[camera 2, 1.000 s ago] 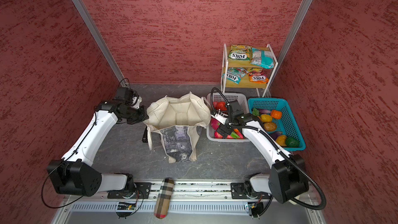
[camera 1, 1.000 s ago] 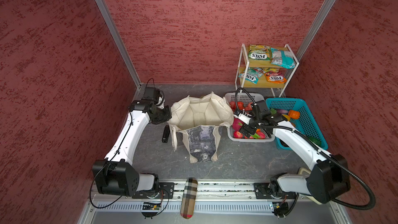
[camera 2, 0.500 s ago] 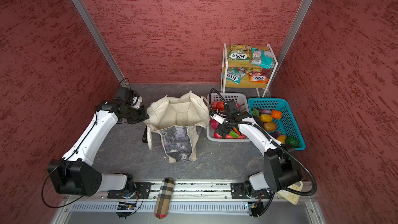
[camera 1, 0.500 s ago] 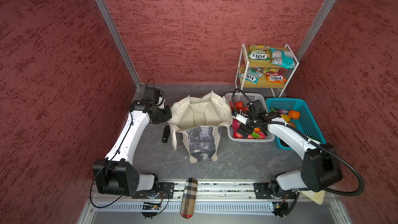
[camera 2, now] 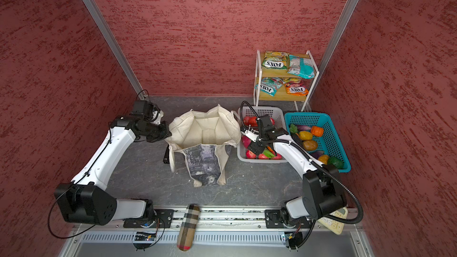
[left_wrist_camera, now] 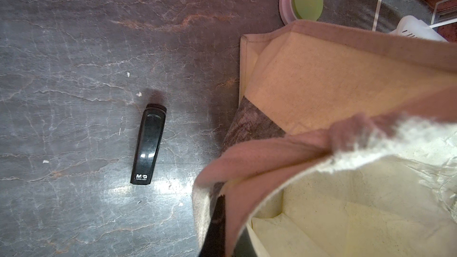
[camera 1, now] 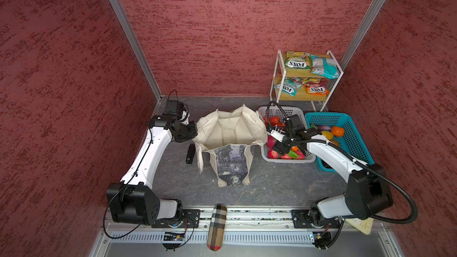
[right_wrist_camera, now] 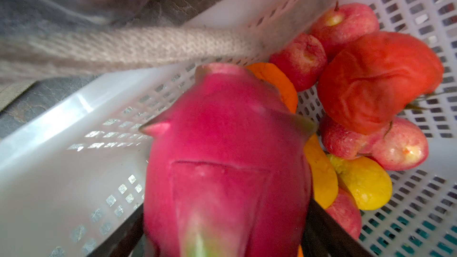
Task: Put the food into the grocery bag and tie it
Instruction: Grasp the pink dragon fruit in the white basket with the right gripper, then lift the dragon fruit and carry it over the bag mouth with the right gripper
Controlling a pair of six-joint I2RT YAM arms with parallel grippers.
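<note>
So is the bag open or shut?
Open. In both top views the bag gapes wide at the top, showing its bare cream inside, and the left gripper pinches its rim.

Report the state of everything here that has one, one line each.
Cream canvas tote bag, upright, mouth open, nothing visible inside, handles untied.
Left pincer, shut on the tote's rim.
Right pincer, jaws flanking the pink dragon fruit; grip unclear.
White perforated plastic basket, loaded with toy fruit.
Black stapler, closed, lying flat.
</note>
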